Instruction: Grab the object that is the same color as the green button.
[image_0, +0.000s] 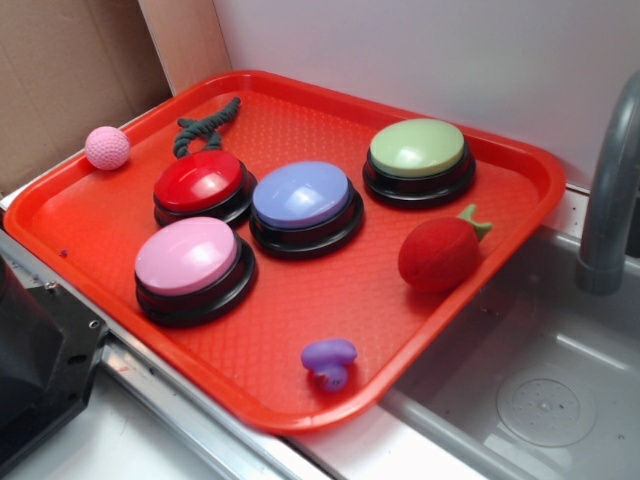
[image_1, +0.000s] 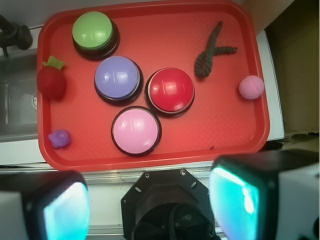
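Note:
The dark green knotted rope piece (image_0: 205, 125) (image_1: 210, 50), the object, lies on the red tray (image_0: 520, 170) (image_1: 250, 125) at its far left corner, beside the red button (image_0: 200, 185) (image_1: 170, 91). The pale green button (image_0: 418, 158) (image_1: 93, 32) stands on a black base at the tray's far right side. My gripper (image_1: 150, 205) hangs high above the tray's near edge, open, with nothing between its fingers (image_1: 65, 210). It is far from the rope. In the exterior view the gripper is out of frame.
A blue-lilac button (image_0: 303, 203), a pink button (image_0: 192, 265), a red plush strawberry (image_0: 440, 252), a small purple toy (image_0: 330, 360) and a pink ball (image_0: 107, 147) also sit on the tray. A sink (image_0: 540, 400) with a grey tap (image_0: 610, 200) lies to the right.

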